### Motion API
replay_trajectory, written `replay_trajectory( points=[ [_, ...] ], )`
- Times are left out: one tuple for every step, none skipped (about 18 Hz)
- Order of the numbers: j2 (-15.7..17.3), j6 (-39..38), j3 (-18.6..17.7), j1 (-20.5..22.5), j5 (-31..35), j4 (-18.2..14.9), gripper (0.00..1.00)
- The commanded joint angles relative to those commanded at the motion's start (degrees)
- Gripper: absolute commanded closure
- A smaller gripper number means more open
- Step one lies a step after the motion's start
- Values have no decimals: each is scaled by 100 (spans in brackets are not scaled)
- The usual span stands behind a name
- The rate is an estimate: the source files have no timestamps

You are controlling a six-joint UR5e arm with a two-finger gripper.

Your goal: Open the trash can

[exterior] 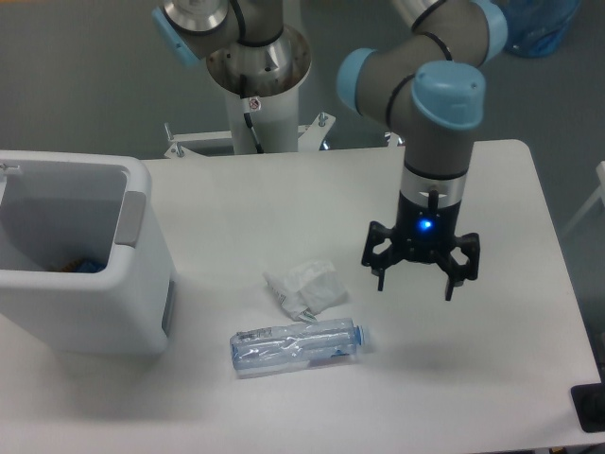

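Hanging: the black two-finger gripper [420, 280] hovers over the right-hand part of the white table [510, 189], pointing down at a tilt, a blue light lit on its wrist.
Jaws: spread wide open, nothing between them.
Task's thing: the large white boxy plastic trash can [80, 255] stands at the left end of the table, well apart from the gripper.
Direction from the jaws: the trash can lies far to the camera's left, across most of the table, at about the same depth.
State of the can: its top shows a deep open cavity with something blue and orange at the bottom; no flat lid covers the opening, so I judge it already open.
Latch: a grey rectangular tab [130, 218] sits on the rim facing the gripper's side.
Long axis: the can's opening runs left to right in the picture, its right wall nearest the arm.
In between: a crumpled white paper wad [307, 287] and a clear plastic bottle [298, 346] lying on its side lie nearer the jaws than the can does.
Judgement: any further work on the can needs a long leftward travel.
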Motion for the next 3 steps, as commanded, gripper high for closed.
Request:
replay_trajectory(
  points=[
    [-9,89,-9,-9,184,-9,0],
    [-9,108,-61,-17,317,-9,0],
    [-26,99,-131,-26,379,0,0]
  ],
)
